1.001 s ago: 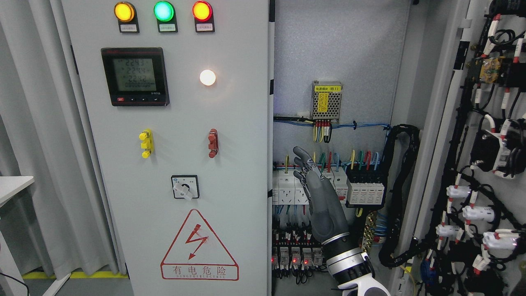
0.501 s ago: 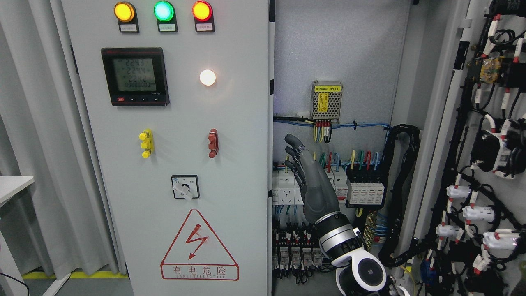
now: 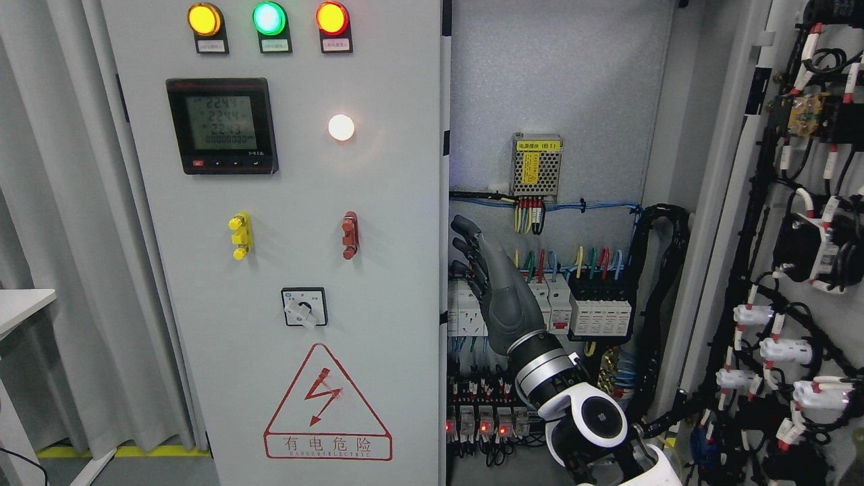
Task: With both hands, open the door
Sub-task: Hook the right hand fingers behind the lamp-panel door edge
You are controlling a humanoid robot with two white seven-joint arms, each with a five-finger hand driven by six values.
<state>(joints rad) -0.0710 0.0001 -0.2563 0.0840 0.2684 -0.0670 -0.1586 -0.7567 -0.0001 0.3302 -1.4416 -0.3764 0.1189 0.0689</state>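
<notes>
Your right hand (image 3: 493,283) is up inside the cabinet, fingers straight and holding nothing; the left door's (image 3: 283,236) upright edge lies just left

The closed door panel (image 3: 283,270) carried three round indicator lamps in a row at the top, one amber (image 3: 204,19), one green (image 3: 268,18) and one red (image 3: 332,18), plus one white lit lamp (image 3: 341,127) lower down. It also held one digital meter (image 3: 222,125), one yellow handle (image 3: 239,236), one red handle (image 3: 349,235), one rotary switch (image 3: 304,307) and one triangular warning sign (image 3: 327,403). One robot hand (image 3: 491,287) showed in the open compartment, where one perforated power supply box (image 3: 536,165) hung.
</notes>
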